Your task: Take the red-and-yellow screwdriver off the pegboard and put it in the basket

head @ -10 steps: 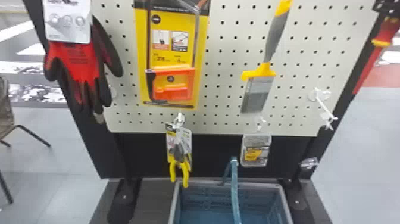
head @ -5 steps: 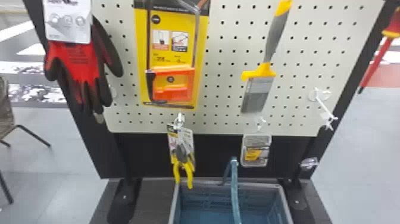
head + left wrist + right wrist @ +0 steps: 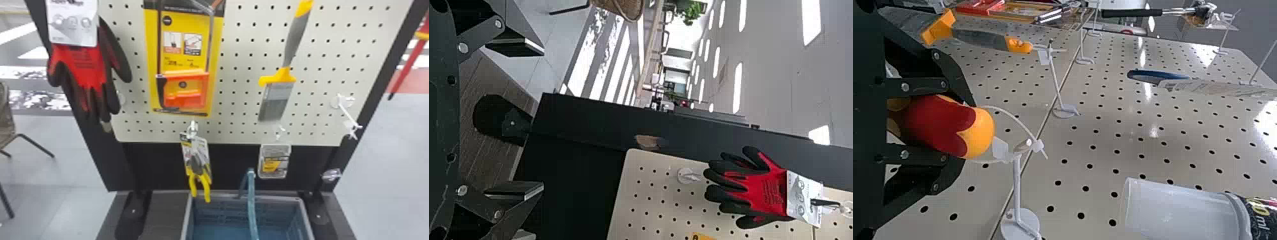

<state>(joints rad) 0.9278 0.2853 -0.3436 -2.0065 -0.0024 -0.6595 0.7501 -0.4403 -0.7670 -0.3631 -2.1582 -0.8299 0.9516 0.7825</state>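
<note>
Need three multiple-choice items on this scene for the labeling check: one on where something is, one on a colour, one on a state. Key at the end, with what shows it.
1. Where is the screwdriver's handle?
A) in the basket
B) between the right claw's fingers
C) under the gloves

2. What colour are the handles of the pliers?
A) red
B) blue
C) yellow

3. How does the left claw stand?
A) open, nothing between its fingers
B) shut, fingers together
C) shut on the gloves

Key:
1. B: the right wrist view shows a finger on each side of the red-and-yellow handle.
2. C: both handles hang down yellow in the head view.
3. A: the left wrist view shows its two fingers well apart, with only background between them.
</note>
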